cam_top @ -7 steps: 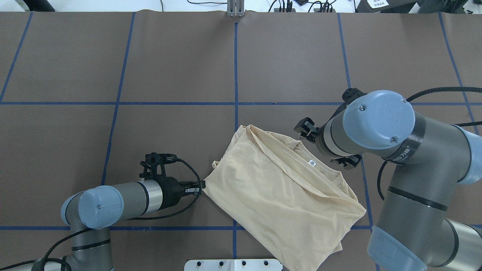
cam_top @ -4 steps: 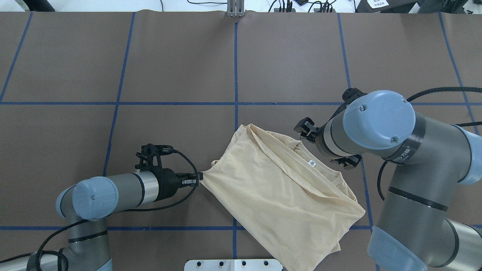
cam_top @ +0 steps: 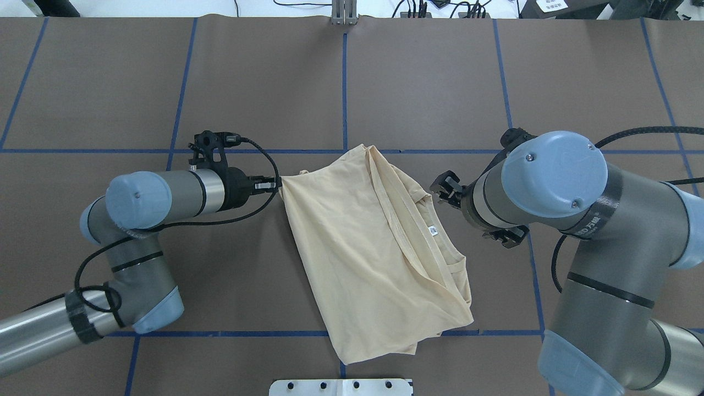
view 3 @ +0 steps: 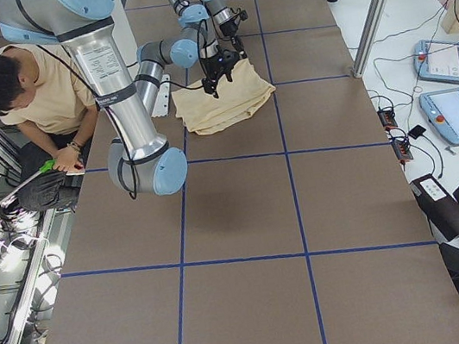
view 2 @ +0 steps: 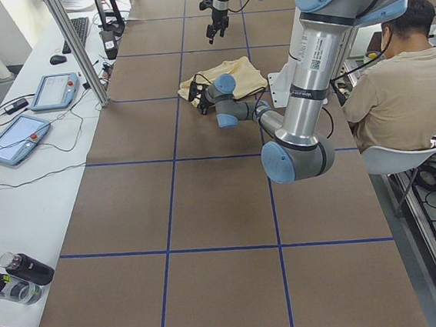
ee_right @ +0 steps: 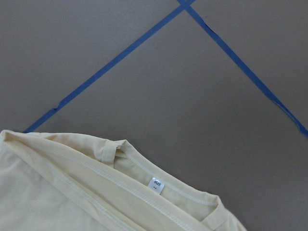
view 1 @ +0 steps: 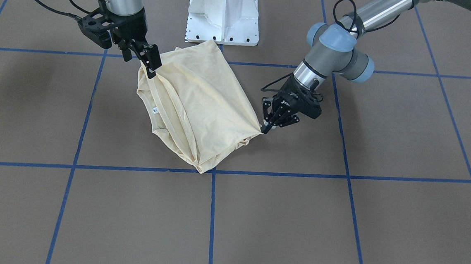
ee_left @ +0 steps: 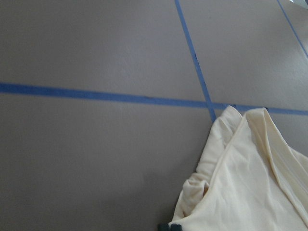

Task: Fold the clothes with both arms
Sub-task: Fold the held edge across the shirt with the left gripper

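Left end effector [cam_top: 278, 186], T-shirt [cam_top: 352, 247] farther forward.

The table [cam_top: 110, 82] wears a brown matte cover, flat and unwrinkled; blue tape lines [cam_top: 345, 93] mark it off in large rectangles; seen from overhead, one line runs from 12 to 6 o'clock down the middle and crosses another near the centre; the cream T-shirt [cam_top: 352, 247] lies crumpled in folds on the cover, spreading from that crossing toward 5 and 6 o'clock; its collar with the small white tag [cam_top: 433, 231] sits on its 3 o'clock side; a white base plate [cam_top: 341, 386] rests at the 6 o'clock edge; a grey bracket [cam_top: 344, 14] stands at 12 o'clock.
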